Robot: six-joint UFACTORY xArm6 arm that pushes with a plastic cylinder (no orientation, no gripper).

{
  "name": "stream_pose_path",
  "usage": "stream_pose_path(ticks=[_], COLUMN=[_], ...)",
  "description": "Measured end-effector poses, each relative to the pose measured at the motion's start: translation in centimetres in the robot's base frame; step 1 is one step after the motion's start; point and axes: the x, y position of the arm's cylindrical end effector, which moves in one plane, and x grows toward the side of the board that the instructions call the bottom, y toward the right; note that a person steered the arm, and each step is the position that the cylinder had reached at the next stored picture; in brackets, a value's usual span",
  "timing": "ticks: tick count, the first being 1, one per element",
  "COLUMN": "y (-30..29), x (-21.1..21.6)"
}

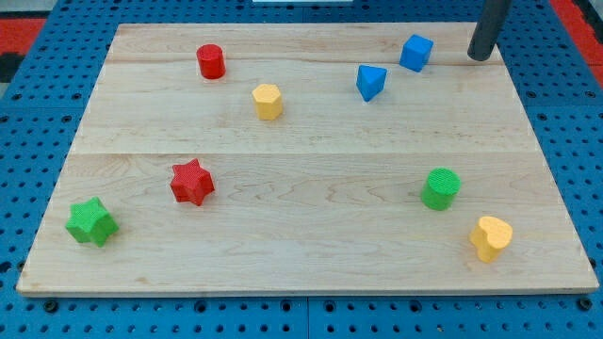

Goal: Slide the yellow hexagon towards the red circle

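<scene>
Ideally my tip [480, 56], a bare rod tool holding nothing at the tabletop's [311, 235] far right corner, should circle to the yellow hexagon's [268, 101] near-right side and push toward the red circle [211, 61] near the far-left.

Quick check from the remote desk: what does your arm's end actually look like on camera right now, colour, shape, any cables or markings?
Only my rod shows: a straight, round, dark grey to black cylinder with a smooth matte surface, entering from the view's top right corner. My tip is blunt and flat-ended. No cables, labels or markings are visible on it, and the rest of the arm is out of frame. It stands to the view's right of the blue cube.
</scene>
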Motion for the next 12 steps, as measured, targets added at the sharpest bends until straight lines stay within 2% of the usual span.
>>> stream_pose_path(ticks=[1, 2, 3, 5, 6, 7, 8, 9, 10, 12], y=[-1.3, -6.1, -8.0, -7.1, -9.7, -19.3, -26.6, -32.2, -36.5, -31.4], x=[4.8, 10.0, 10.4, 11.1, 11.2, 10.4, 10.0, 11.2, 9.2, 9.9])
